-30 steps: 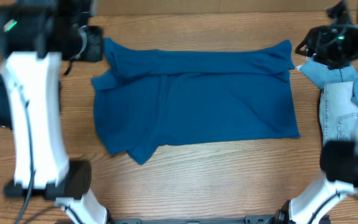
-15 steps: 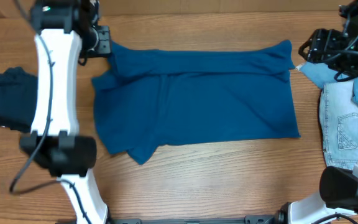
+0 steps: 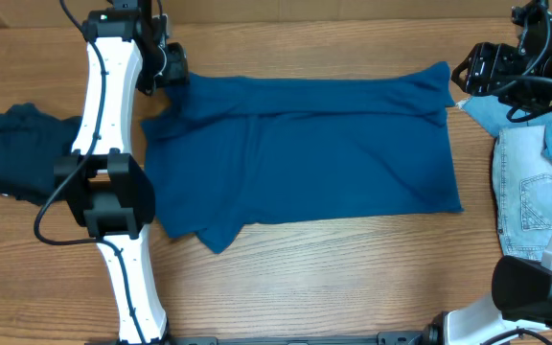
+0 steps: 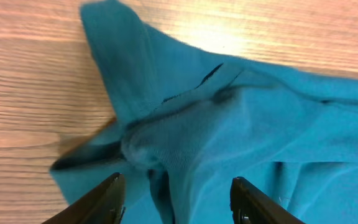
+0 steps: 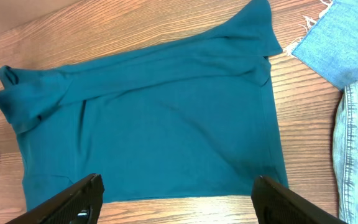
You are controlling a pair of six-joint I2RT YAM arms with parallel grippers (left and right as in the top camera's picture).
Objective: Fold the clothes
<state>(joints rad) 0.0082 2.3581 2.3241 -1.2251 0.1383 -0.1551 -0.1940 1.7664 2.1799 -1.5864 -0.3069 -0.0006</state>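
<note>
A crumpled dark navy garment (image 3: 12,153) lies at the far left of the wooden surface (image 3: 353,278), apart from the main piece, and the white left arm (image 3: 103,105) stretches over the gap between them. The left hand (image 4: 176,199) sits over the far left corner of the mid-blue garment (image 3: 305,153), fingers spread, the bunched corner under them but not pinched. The blue garment lies wide across the middle, its far edge folded over in a band and a flap jutting at the near left. The right hand (image 5: 179,205) hovers above it, open and empty. A frayed pale denim piece (image 3: 492,113) lies just beside the far right corner, and jeans (image 3: 525,182) run along the right edge, partly hidden by the right arm (image 3: 535,289)
</note>
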